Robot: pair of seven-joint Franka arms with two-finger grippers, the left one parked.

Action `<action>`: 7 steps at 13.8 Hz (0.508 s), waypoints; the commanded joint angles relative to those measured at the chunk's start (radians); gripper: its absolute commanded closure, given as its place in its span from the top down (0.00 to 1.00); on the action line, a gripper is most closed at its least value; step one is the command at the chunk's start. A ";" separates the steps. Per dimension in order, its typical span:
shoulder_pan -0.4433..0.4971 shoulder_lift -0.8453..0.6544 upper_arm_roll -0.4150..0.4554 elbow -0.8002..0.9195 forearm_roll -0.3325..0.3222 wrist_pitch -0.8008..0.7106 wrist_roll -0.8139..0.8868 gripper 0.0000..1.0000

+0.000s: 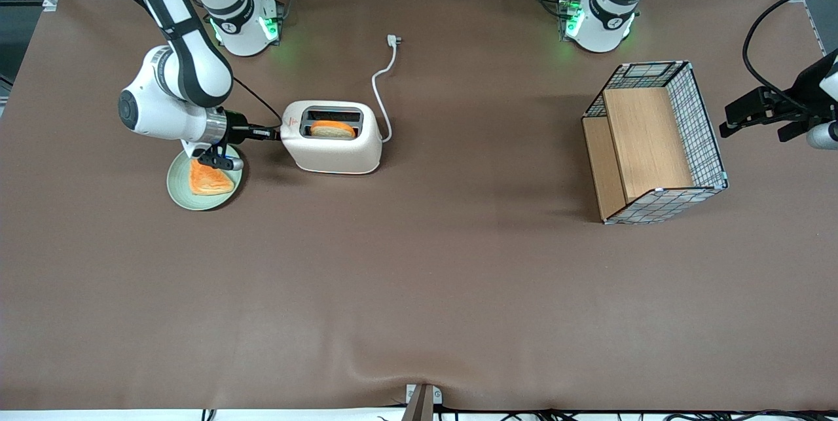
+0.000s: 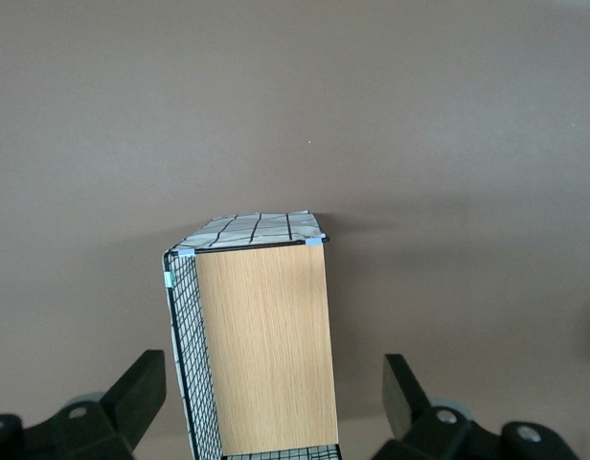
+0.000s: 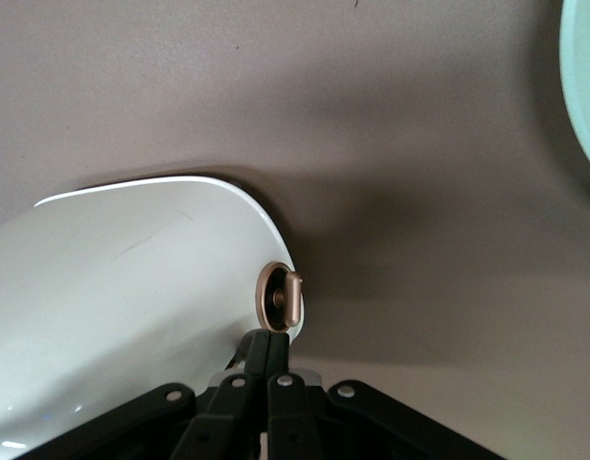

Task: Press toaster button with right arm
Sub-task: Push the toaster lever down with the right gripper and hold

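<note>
The toaster [image 1: 334, 139] sits upper left of centre in the front view on the brown counter [image 1: 419, 290], with 1 slice of bread [image 1: 332, 129] in its top slot and its white cord [image 1: 383, 87] trailing toward the upper edge. The right arm [image 1: 177, 80] reaches in steeply downward from the frame's left. Its tool [image 1: 275, 134] is pinched narrow (fingers together in the wrist view), tips at the toaster's narrow end by the toaster button [image 3: 281, 297]. A green plate [image 1: 180, 192] with toast [image 1: 208, 179] lies beneath the wrist. A wire basket [image 1: 655, 139] stands at right.
</note>
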 commanded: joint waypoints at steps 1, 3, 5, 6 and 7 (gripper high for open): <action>0.060 0.060 0.005 -0.014 0.081 0.097 -0.069 0.00; 0.060 0.065 0.005 -0.014 0.082 0.097 -0.070 0.00; 0.058 0.065 0.005 -0.014 0.082 0.097 -0.075 0.00; 0.058 0.065 0.005 -0.014 0.082 0.097 -0.083 0.00; 0.058 0.065 0.005 -0.013 0.082 0.097 -0.086 0.00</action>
